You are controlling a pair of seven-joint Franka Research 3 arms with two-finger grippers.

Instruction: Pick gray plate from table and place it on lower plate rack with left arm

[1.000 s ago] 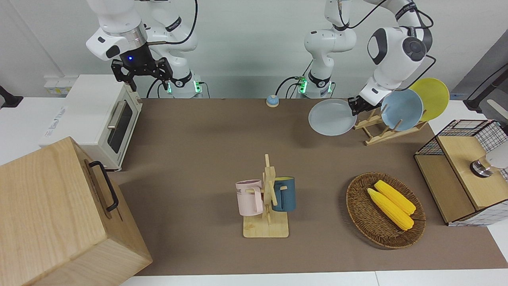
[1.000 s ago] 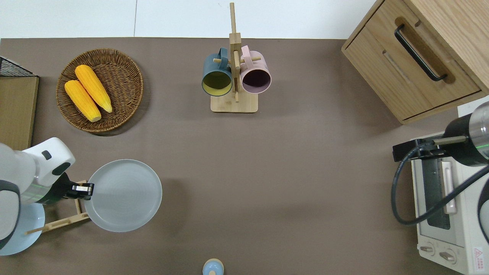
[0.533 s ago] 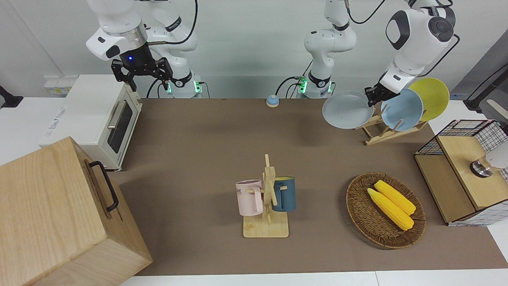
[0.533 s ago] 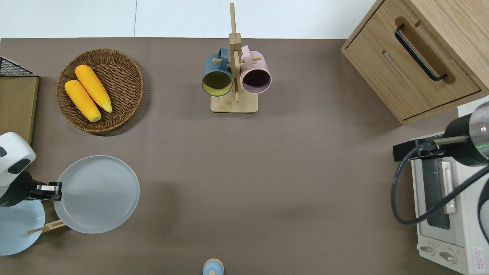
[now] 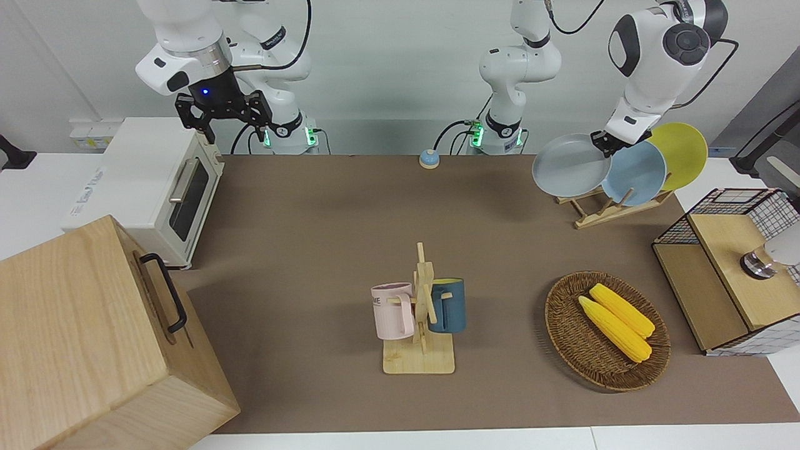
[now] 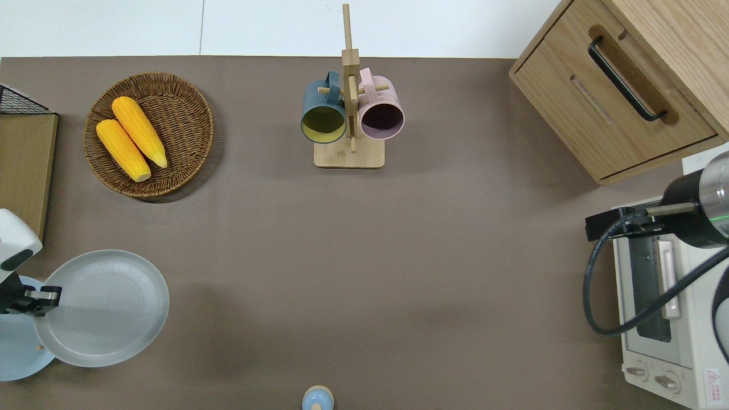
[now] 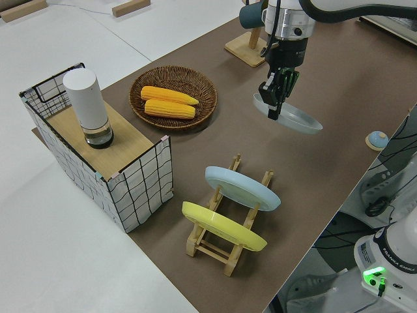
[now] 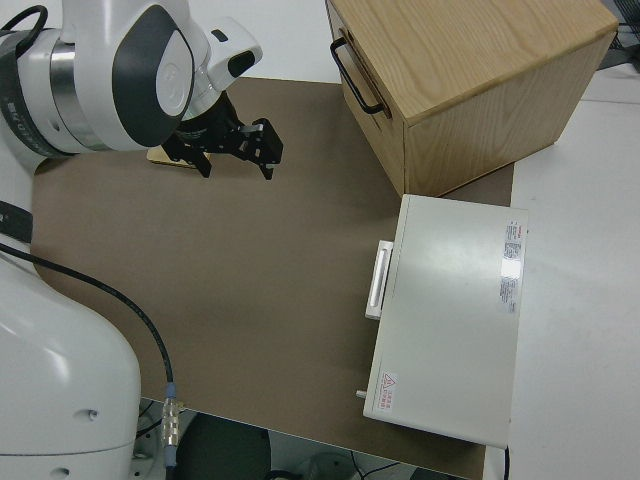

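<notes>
My left gripper (image 5: 603,142) is shut on the rim of the gray plate (image 5: 572,165) and holds it in the air, tilted. In the overhead view the plate (image 6: 102,307) hangs over the rack's end and the gripper (image 6: 34,299) over the blue plate (image 6: 14,353). The lower plate rack (image 5: 600,209) stands on the table (image 5: 312,219) at the left arm's end. It holds a sky-blue plate (image 5: 637,172) and a yellow plate (image 5: 681,153). In the left side view the gripper (image 7: 277,98) and gray plate (image 7: 293,117) are apart from the rack (image 7: 225,228). My right gripper (image 5: 225,115) is parked, open.
A wicker basket (image 5: 562,337) with two corn cobs lies farther from the robots than the rack. A wire-and-wood shelf (image 5: 725,269) stands beside it. A mug stand (image 5: 420,312) holds two cups mid-table. A toaster oven (image 5: 156,187) and a wooden cabinet (image 5: 94,337) stand at the right arm's end.
My left gripper has lifted the gray plate and carried it toward the left arm's end of the table, over the rack. The right arm has not moved.
</notes>
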